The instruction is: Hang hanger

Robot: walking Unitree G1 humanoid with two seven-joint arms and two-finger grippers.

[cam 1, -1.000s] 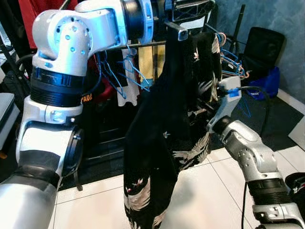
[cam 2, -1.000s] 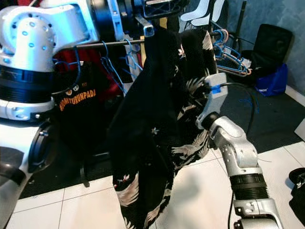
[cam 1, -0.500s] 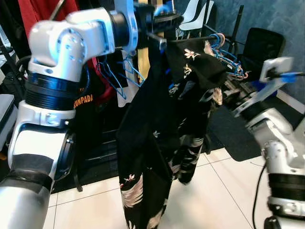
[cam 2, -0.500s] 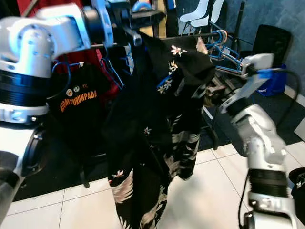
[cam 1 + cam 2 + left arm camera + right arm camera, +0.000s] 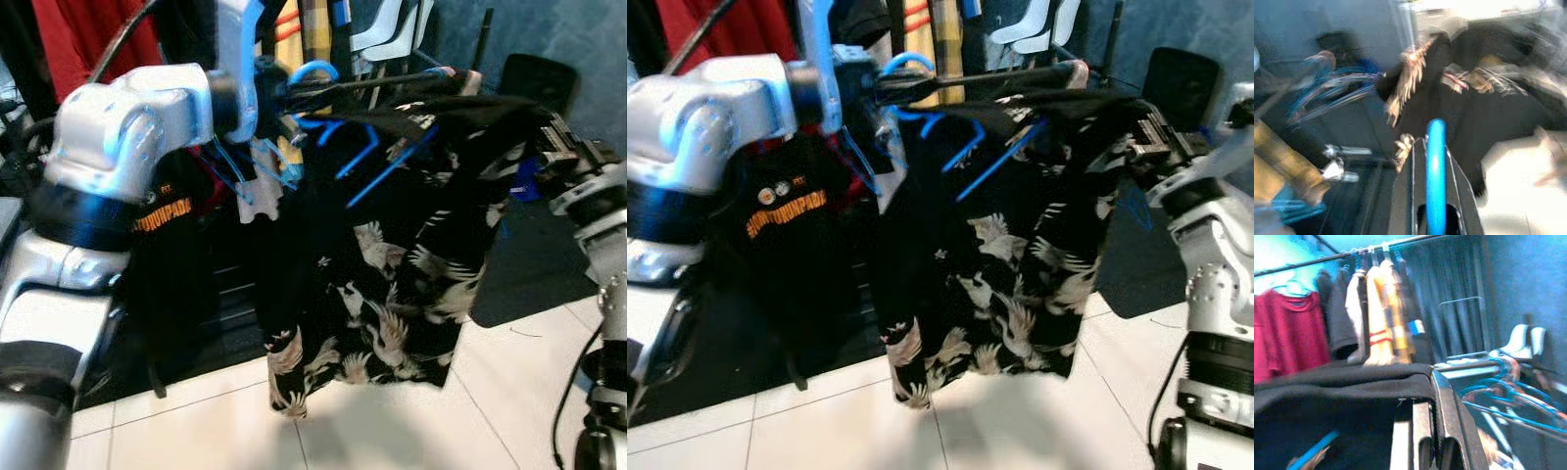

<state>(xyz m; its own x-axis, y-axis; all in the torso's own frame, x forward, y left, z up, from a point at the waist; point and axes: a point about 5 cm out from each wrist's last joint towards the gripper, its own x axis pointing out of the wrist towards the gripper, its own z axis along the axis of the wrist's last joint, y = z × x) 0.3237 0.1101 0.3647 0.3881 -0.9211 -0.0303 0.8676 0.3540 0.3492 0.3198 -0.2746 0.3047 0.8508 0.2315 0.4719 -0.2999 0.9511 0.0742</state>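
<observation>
A black shirt (image 5: 392, 294) printed with white cranes hangs on a blue hanger (image 5: 358, 162). My left gripper (image 5: 284, 98) is raised at the upper middle and is shut on the hanger's blue hook (image 5: 1435, 161), which runs between its fingers. My right gripper (image 5: 547, 137) is at the right, shut on the shirt's far shoulder (image 5: 1342, 382). The cloth is stretched nearly level between the two grippers. A dark clothes rail (image 5: 411, 78) runs just behind the top of the shirt.
The rack behind holds a red shirt (image 5: 88, 39), a black T-shirt with orange lettering (image 5: 167, 211) and several empty blue hangers (image 5: 1508, 391). White chairs (image 5: 382, 29) and a black bag (image 5: 534, 78) stand at the back right. Below lie white floor tiles (image 5: 392, 431) and a dark mat (image 5: 529, 264).
My right gripper has pulled the shirt's shoulder out to the right and up, spreading the bunched cloth flat. The left gripper has kept its hold on the hanger hook. The picture has hardly shifted.
</observation>
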